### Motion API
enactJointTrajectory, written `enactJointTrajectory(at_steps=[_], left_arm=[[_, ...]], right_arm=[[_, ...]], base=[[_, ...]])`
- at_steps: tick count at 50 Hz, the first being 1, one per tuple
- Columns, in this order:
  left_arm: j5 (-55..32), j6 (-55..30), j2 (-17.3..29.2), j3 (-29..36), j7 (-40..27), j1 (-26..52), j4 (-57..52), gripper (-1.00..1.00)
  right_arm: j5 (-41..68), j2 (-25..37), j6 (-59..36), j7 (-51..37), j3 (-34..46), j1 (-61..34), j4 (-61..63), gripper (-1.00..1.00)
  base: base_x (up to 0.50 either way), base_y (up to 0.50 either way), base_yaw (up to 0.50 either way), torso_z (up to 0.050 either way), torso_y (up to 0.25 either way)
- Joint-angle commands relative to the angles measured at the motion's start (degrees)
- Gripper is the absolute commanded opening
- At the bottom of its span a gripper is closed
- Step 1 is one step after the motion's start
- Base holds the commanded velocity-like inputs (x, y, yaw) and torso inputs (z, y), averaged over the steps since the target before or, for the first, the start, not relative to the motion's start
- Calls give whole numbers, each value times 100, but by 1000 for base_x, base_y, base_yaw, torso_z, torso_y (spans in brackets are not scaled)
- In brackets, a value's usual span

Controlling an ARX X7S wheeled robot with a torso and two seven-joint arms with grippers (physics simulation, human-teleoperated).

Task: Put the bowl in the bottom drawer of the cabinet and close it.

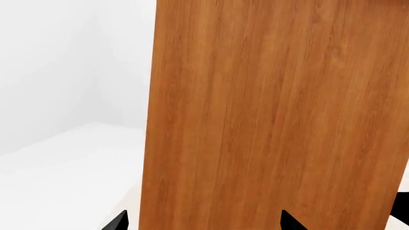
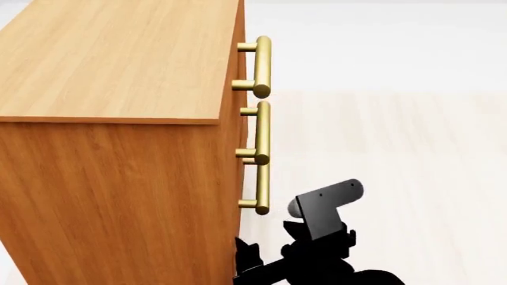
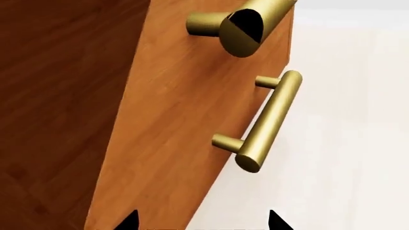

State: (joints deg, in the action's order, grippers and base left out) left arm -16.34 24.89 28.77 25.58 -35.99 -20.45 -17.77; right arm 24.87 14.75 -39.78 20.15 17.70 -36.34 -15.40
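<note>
Facing the cabinet (image 2: 119, 178) from its side, w/ all three brass handles in the head view stacked along the front edge: top handle (image 2: 262, 65), middle handle (image 2: 262, 132), bottom handle (image 2: 262, 189). All three drawer fronts look flush w/ the front edge, so the bottom drawer (image 3: 185, 129) appears closed. No bowl shows in any view; can't tell if it's inside the drawer or somewhere off-camera, so the scene fits either bowl stowed & drawer shut, or bowl not yet fetched. Right gripper (image 3: 201, 221) hangs near the cabinet's front corner, low, a handle (image 3: 268, 122) ahead of it; jaws spread, nothing between them. Left gripper (image 1: 204, 221) faces the plain side panel (image 1: 275, 110), jaws also spread & empty. Risks, as I judge them: the right arm sits close to the cabinet corner, so a swing toward a handle could clip the corner or the handle end. Handles are round, smooth bars; an off-centre pinch could slip. Pulling from this side angle rather than square to the front could bind the drawer or shove the cabinet
</note>
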Motion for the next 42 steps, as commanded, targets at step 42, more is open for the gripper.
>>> enactJointTrajectory(at_steps=[42], left_arm=[[291, -322, 26, 65, -164, 2, -87, 100]], right_arm=[[-389, 845, 524, -2612, -1385, 1102, 2046, 100]], base=[[0, 0, 0, 0, 0]])
